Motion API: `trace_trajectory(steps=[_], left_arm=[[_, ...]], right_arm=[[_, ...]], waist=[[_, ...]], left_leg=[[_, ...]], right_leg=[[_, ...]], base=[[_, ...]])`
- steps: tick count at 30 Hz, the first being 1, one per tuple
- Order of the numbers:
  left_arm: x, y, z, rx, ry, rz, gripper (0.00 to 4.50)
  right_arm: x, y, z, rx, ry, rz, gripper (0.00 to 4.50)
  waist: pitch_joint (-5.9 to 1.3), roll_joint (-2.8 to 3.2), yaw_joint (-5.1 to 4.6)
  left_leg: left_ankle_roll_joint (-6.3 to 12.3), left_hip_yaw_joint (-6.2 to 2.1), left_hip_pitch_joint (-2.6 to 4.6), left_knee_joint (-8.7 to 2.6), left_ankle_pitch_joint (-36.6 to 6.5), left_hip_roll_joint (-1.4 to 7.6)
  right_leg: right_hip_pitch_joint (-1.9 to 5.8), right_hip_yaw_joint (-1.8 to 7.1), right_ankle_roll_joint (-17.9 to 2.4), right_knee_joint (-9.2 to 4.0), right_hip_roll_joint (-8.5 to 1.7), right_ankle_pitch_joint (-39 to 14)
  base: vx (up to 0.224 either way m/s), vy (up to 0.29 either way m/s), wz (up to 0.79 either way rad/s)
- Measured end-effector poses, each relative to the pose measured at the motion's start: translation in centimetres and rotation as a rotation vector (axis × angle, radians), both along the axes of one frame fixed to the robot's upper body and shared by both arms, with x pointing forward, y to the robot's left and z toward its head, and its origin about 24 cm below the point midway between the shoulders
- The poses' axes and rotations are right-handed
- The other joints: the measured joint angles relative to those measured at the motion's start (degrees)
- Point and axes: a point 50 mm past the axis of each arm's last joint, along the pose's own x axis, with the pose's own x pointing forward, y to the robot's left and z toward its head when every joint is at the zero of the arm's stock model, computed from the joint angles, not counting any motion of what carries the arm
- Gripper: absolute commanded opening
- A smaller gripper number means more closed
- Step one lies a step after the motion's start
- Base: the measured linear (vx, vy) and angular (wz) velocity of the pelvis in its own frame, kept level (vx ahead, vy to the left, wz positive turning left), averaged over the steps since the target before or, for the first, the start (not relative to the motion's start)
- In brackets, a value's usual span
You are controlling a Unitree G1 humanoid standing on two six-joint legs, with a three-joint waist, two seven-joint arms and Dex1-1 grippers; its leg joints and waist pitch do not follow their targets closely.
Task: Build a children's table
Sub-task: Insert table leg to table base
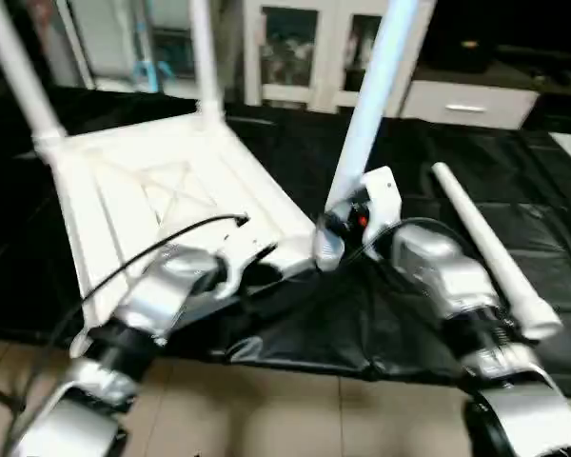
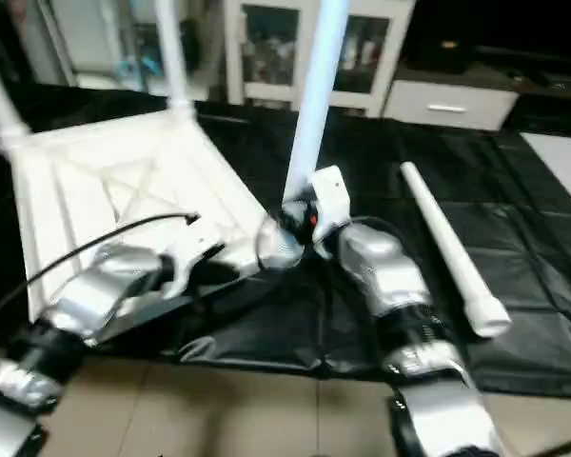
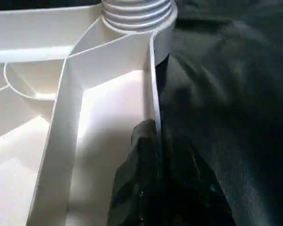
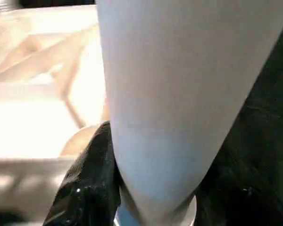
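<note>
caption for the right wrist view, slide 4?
Right hand gripping a white table leg upright at the upturned tabletop's corner.

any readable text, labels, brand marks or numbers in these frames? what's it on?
None readable.
The tabletop, its legs, including the one held upright and the loose one, and the black cover carry no print.
A red spot at the right gripper is a light, not text.
Cabinet contents in the background are too blurred to read.
</note>
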Motion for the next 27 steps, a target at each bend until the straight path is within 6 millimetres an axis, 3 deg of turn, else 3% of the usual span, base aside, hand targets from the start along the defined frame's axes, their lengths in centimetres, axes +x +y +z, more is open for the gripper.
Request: trace_trajectory(steps=[5, 9, 17, 26, 27], left_arm=[[0.5, -2.5, -0.2, -0.010, -0.001, 0.121, 0.00], [0.8, -4.3, -0.3, -0.012, -0.030, 0.188, 0.00], [1.1, -4.8, 0.2, -0.032, -0.042, 0.235, 0.00], [1.1, -4.7, 0.2, -0.029, -0.043, 0.237, 0.00], [1.1, -4.7, 0.2, -0.029, -0.043, 0.237, 0.00]], right_arm=[[1.2, 1.1, 0.2, -0.055, -0.017, -0.172, 1.84], [1.9, 1.5, 0.4, -0.091, -0.035, -0.297, 1.84], [2.4, 2.0, 0.9, -0.072, -0.056, -0.385, 1.84], [2.4, 2.1, 0.6, -0.040, -0.063, -0.387, 1.84], [2.4, 2.1, 0.6, -0.036, -0.063, -0.386, 2.19]], waist=[[-0.01, 0.00, -1.12], [-0.01, -0.03, -1.25], [-0.06, -0.10, -1.17], [-0.05, -0.10, -1.25], [-0.05, -0.10, -1.25]], left_leg=[[-0.01, -0.16, -0.05, -0.02, -0.01, -0.04], [-0.02, -0.16, -0.15, -0.05, -0.01, -0.08], [-0.17, -0.12, -0.57, -0.36, -0.11, 0.01], [-0.18, -0.06, -0.52, -0.34, -0.11, 0.04], [-0.18, -0.06, -0.52, -0.34, -0.11, 0.04]], right_leg=[[-0.10, -0.02, -0.06, 0.00, 0.05, 0.04], [-0.20, -0.01, -0.23, 0.00, 0.05, 0.37], [-0.78, -0.02, -0.29, 0.10, 0.15, 0.70], [-0.81, 0.01, -0.29, 0.12, 0.16, 0.70], [-0.81, 0.01, -0.29, 0.12, 0.16, 0.70]], base=[[0.000, 0.000, 0.00], [0.000, 0.000, 0.00], [0.000, 0.000, 0.00], [0.000, 0.000, 0.00], [0.000, 0.000, 0.00]])
